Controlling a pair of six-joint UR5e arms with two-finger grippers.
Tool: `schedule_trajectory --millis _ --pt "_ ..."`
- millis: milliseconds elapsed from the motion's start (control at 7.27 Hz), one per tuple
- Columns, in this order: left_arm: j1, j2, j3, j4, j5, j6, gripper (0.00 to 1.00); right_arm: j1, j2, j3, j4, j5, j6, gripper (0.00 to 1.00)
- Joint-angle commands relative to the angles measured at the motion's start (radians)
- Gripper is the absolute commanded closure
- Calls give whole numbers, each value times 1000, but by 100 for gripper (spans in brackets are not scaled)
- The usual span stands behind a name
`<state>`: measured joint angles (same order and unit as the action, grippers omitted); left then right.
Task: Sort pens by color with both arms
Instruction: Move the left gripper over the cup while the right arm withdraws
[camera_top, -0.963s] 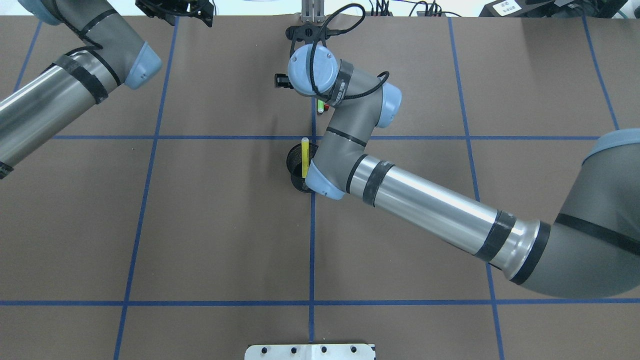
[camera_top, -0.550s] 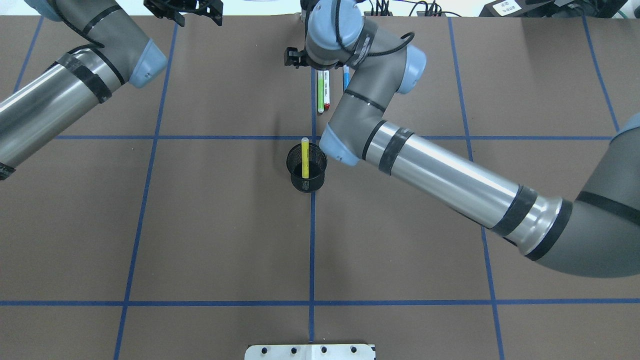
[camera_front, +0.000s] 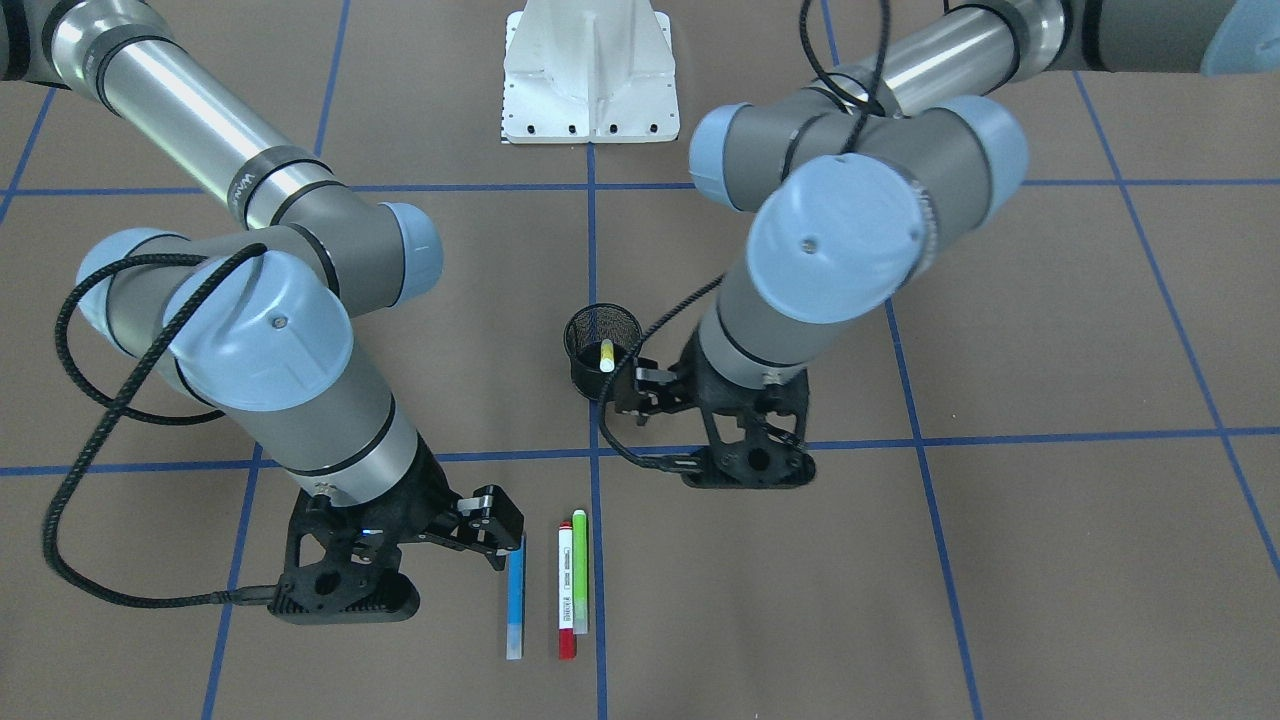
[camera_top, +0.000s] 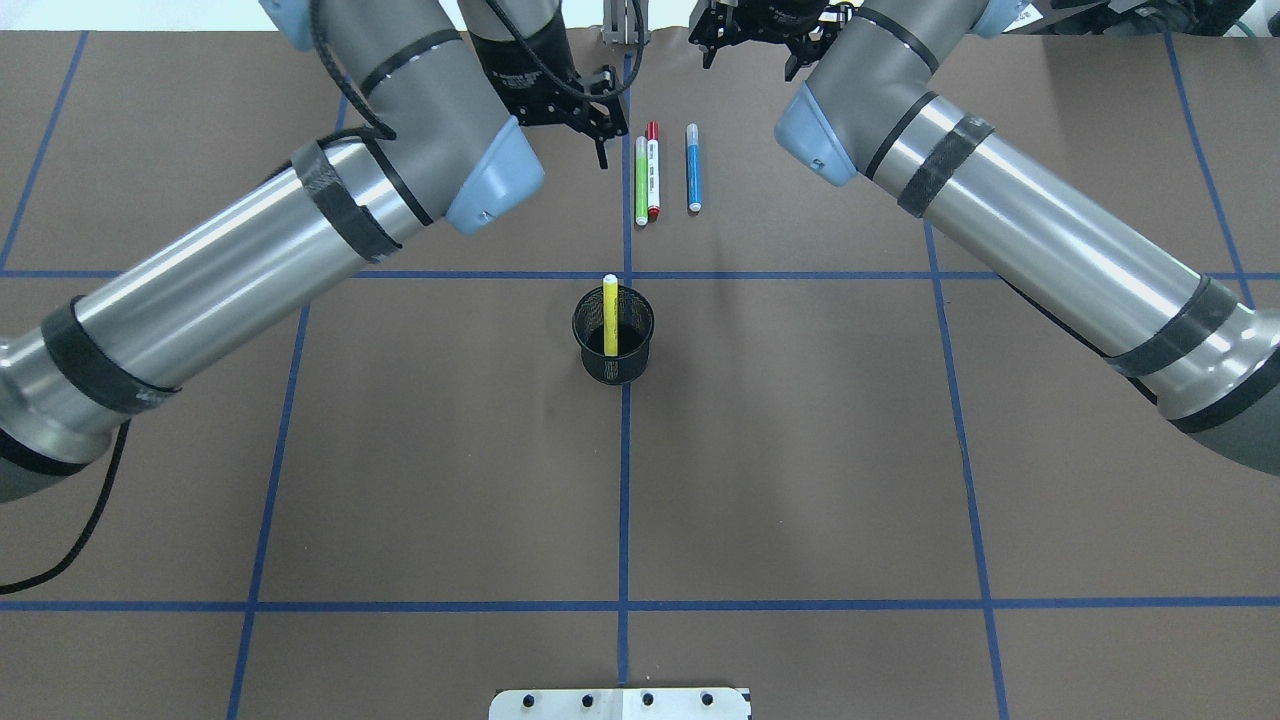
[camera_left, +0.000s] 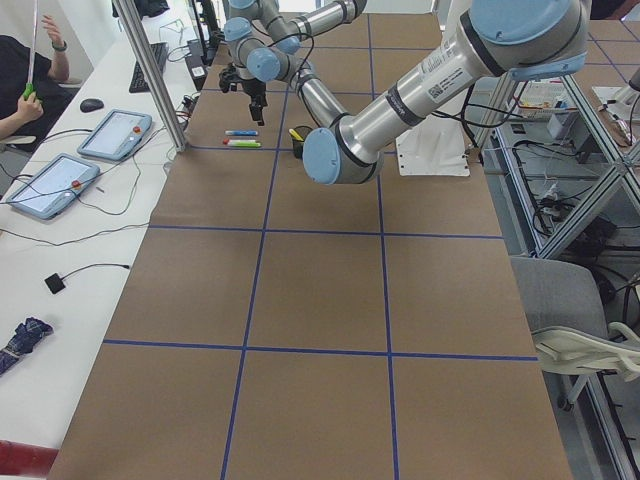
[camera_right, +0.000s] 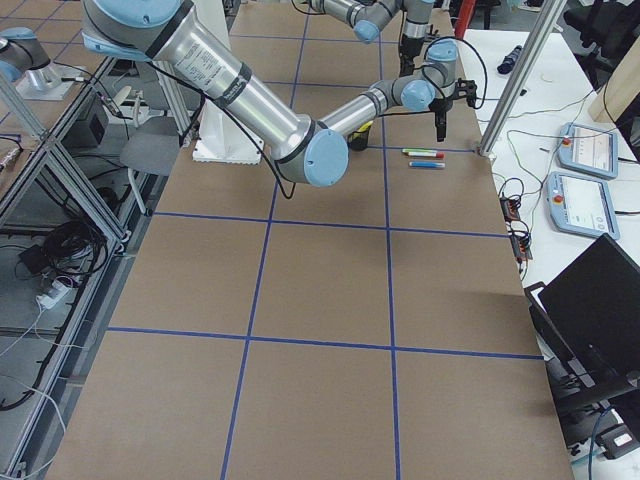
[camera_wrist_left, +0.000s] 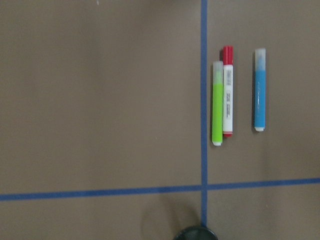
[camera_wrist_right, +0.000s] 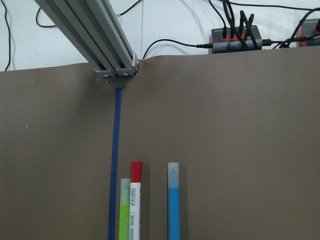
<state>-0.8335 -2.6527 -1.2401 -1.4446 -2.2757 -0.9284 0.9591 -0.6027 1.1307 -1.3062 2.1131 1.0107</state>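
**One pen in the cup, three on the table, no pen in either gripper**

The top edge of the overhead view cuts off the right gripper (camera_top: 755, 42). The part that shows has its fingers spread apart, with nothing between them. The left gripper (camera_top: 595, 115) is partly covered by its own wrist and cable, but its fingers stand wide open. It has hold of no pen. The wrist views show the table (camera_top: 450, 450) and the pens, and in the side views both grippers are too small to judge.

The yellow pen (camera_top: 610, 315) stands tilted in the black mesh cup (camera_top: 628, 372), with its lower part dim behind the mesh. The green pen (camera_top: 640, 180) and the white pen with red caps (camera_top: 652, 172) lie flat on the far part of the table. They touch side by side, just beside the blue tape line (camera_top: 625, 480). The blue pen (camera_top: 693, 168) lies parallel to them, a little apart on the robot's right. The right wrist view cuts off the near ends of these three pens, and the left wrist view catches only the cup's rim.

The left gripper hangs just across the tape line from the green pen.

Beyond the table's far edge stand an aluminium post (camera_wrist_right: 95, 40) and a power strip (camera_wrist_right: 235, 37). Two tablets (camera_left: 115, 135) lie on a side desk near a person (camera_left: 15, 60). The white pedestal base (camera_front: 590, 70) sits on the robot's side.
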Motion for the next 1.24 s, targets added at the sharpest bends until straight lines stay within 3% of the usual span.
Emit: schedule_trajectory --millis 0,138,413,550,688,825,1100 --pt "74 -88 139 27 -2 -6 1 9 -64 61 -36 28 -4 0" --pt "85 -127 221 36 -1 -1 1 7 -95 89 -35 27 -14 0" --pt "108 -118 245 85 5 41 7 1 -101 101 -30 21 -12 0" --pt "108 -115 245 102 7 43 20 0 -100 100 -30 21 -12 0" --pt "106 -115 243 104 7 43 44 0 -100 100 -30 19 -14 0" --pt "106 -115 237 104 7 43 58 0 -100 100 -28 19 -14 0" --pt "106 -119 235 112 8 43 64 -2 -101 96 -30 16 -26 0"
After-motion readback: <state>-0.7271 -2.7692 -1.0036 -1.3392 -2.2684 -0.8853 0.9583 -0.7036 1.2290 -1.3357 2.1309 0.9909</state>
